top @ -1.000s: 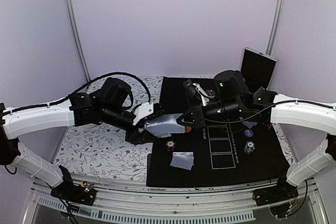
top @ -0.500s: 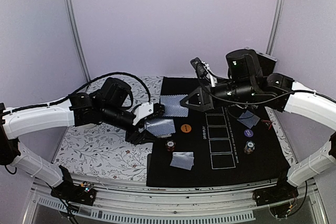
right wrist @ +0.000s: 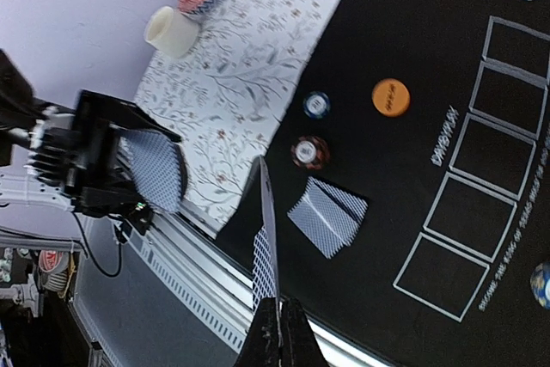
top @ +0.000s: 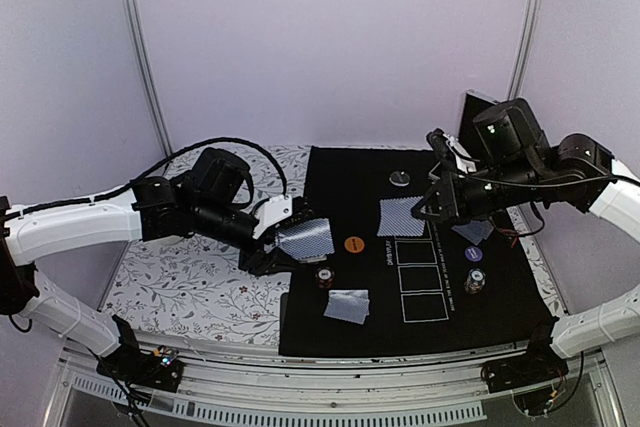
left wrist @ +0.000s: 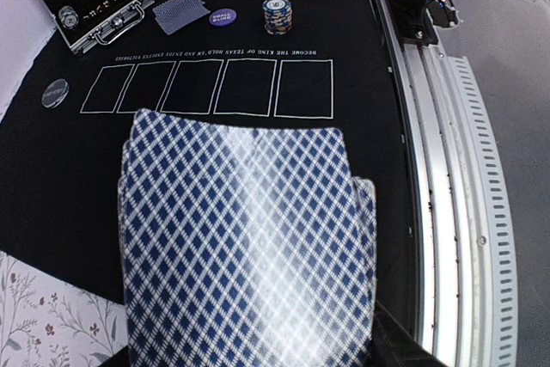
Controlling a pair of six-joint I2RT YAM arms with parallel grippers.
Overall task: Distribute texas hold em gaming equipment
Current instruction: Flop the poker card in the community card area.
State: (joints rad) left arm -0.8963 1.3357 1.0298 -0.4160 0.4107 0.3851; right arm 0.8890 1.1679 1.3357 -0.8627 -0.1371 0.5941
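The left gripper (top: pixel 287 239) has its jaws clamped on a deck of playing cards (top: pixel 306 237), grey-blue diamond backs facing up and slightly fanned. It holds the deck at the left edge of the black mat (top: pixel 330 172), just where the mat meets the floral cloth (top: pixel 190 287). To the right of the deck and nearer the arms' bases, a striped chip stack (top: pixel 324 276) stands on the mat. Two face-down cards (top: pixel 347 304) lie overlapped just nearer again. An orange button disc (top: pixel 353 244) sits just right of the deck, and a silver button disc (top: pixel 399 179) lies well beyond it toward the far edge. The right gripper (right wrist: pixel 275 337) has its jaws pressed together on a single card (top: pixel 398 216), pinched by one edge and held above the mat between the silver disc and the far end of the row of white card outlines (left wrist: pixel 206 88). Right of the outlines lie a purple button disc (top: pixel 474 253) and, nearer, a second chip stack (top: pixel 475 282). More face-down cards (top: pixel 472 232) rest just beyond the purple disc, partly under the right arm. At the far right corner sits an open silver-edged case (left wrist: pixel 94 10) with chips in it.
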